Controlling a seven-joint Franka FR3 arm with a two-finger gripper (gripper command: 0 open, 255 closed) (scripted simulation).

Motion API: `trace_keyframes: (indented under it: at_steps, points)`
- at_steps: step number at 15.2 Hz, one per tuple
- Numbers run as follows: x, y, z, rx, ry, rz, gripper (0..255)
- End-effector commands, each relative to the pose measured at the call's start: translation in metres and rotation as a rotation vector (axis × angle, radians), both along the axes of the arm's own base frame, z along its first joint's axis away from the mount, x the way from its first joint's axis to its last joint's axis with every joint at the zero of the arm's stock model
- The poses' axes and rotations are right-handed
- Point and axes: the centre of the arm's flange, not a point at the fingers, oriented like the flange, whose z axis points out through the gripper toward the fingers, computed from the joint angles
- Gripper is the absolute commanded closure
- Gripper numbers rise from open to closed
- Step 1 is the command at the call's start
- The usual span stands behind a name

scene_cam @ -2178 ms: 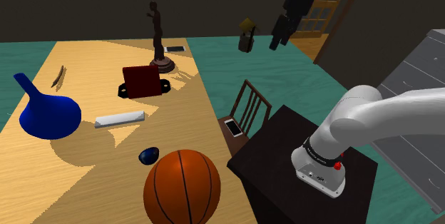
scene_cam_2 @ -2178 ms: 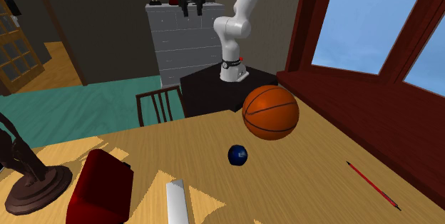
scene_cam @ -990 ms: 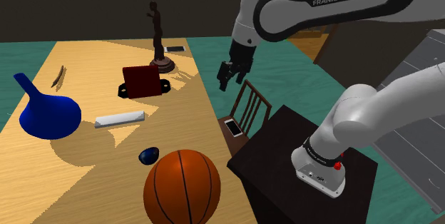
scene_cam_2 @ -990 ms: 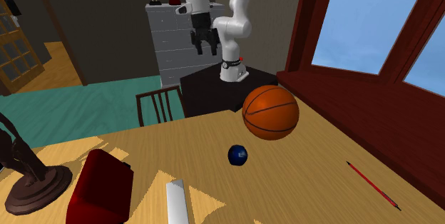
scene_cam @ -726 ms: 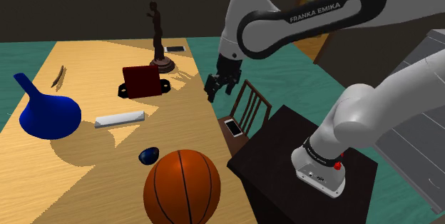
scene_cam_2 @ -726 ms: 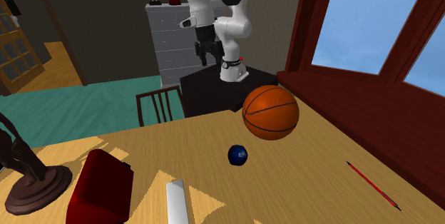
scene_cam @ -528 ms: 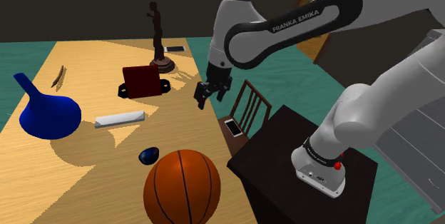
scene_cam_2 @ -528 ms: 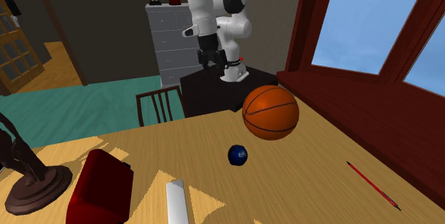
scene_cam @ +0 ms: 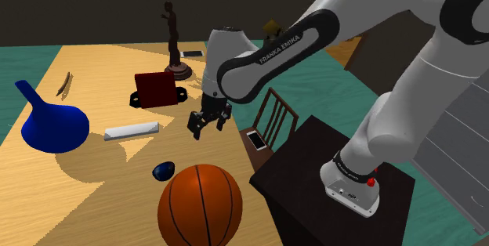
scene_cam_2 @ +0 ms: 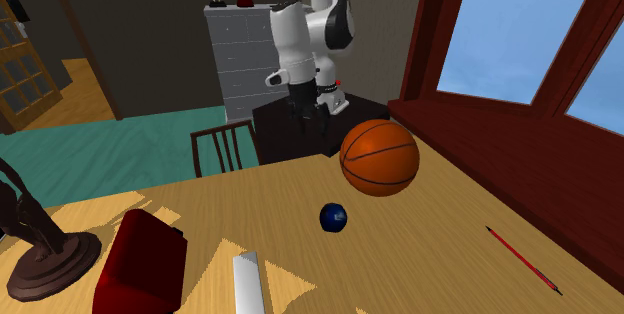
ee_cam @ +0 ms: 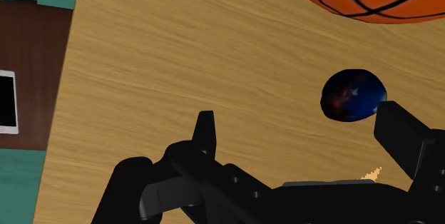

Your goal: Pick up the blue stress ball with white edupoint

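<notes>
The small dark-blue round ball (scene_cam: 163, 171) lies on the light wooden surface (scene_cam: 94, 166), just beside the large orange basketball (scene_cam: 200, 205); further to the shoulder view's right, the black jaws hover released, holding nothing

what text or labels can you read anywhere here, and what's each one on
"FRANKA EMIKA": white letters on the dark band of the white arm, in the shoulder view.
Blue ball: faint pale marks on its surface, too blurred to read.
No other text can be read.
</notes>
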Motion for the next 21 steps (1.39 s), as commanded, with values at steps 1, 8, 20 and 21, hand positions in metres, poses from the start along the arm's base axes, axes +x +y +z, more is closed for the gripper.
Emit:
trace_keyframes:
  at_steps: [1, 8, 20, 21]
  points:
    - [0.008, 0.020, -0.017, 0.007, 0.007, -0.010, 0]
    - [0.037, 0.084, -0.076, 0.027, 0.031, -0.039, 0]
    - [0.062, 0.140, -0.152, 0.045, 0.052, -0.064, 0]
    - [0.062, 0.140, -0.157, 0.045, 0.052, -0.064, 0]
